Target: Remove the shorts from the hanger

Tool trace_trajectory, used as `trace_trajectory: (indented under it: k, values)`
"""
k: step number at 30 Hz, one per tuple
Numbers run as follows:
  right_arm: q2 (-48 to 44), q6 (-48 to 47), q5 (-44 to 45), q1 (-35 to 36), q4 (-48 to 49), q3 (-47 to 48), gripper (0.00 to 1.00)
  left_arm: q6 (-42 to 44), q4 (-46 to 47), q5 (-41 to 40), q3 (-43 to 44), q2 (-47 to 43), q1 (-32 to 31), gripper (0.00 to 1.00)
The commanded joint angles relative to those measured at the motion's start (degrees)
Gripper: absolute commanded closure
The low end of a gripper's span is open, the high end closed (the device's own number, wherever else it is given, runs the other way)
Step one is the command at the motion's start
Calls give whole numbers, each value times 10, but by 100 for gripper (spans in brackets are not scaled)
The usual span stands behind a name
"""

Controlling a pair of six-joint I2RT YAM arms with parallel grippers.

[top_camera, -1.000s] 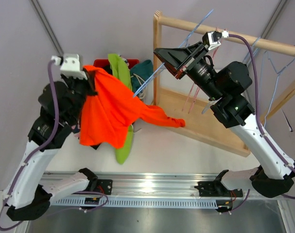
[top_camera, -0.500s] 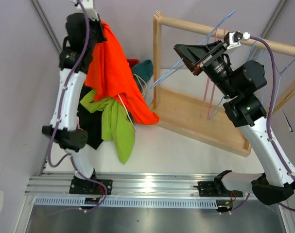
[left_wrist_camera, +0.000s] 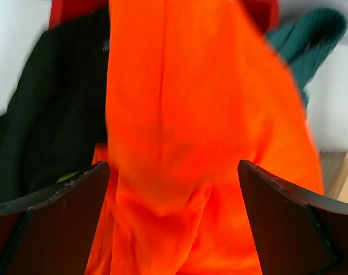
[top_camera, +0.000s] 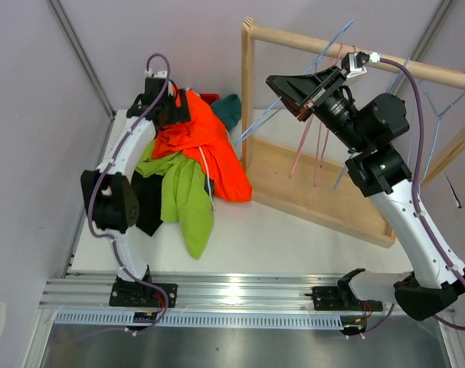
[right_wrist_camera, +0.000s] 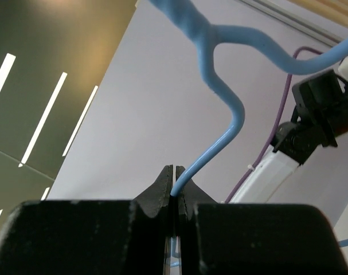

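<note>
Now the orange shorts (top_camera: 205, 146) lie heaped on the counter (top_camera: 293, 230), freed.
The left gripper (left_wrist_camera: 172, 167) has jaws spread over them; the right gripper (right_wrist_camera: 173, 170) clenches the blue hanger (right_wrist_camera: 219, 137), whose thin wire could twist loose.

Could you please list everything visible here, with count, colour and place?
orange shorts: one, orange, atop pile, far left
lime green shorts: one, lime, pile's front
black shorts: one, black, pile's left
teal shorts: one, dark teal, behind pile
red item: one, red, behind pile
wooden rack: one, pale wood, table's right
blue hanger: one, light blue, in right gripper
pink hangers: count unclear, pink, on rack
left gripper: one, dark, open over orange shorts
right gripper: one, black, shut on blue hanger
</note>
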Motion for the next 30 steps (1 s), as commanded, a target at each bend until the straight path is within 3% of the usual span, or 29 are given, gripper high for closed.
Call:
trace_trajectory:
  k: [1,3,8,14,28,30]
  values:
    - [35,13,-26,-3,39,21,100,-28,97,13,-126,-186,0,1]
    - [55,13,-37,-5,38,36,100,-29,122,21,-214,-234,-1,0]
    - [113,11,-48,-15,17,86,100,-22,150,31,-317,-365,-2,1]
    - [141,14,-47,-37,18,96,100,-19,178,35,-430,-455,-5,1]
    - [59,14,-16,-24,-2,-29,100,-25,174,47,-426,-444,-16,1]
    - [53,-3,-15,-21,-12,-26,83,-24,170,45,-423,-447,-18,1]
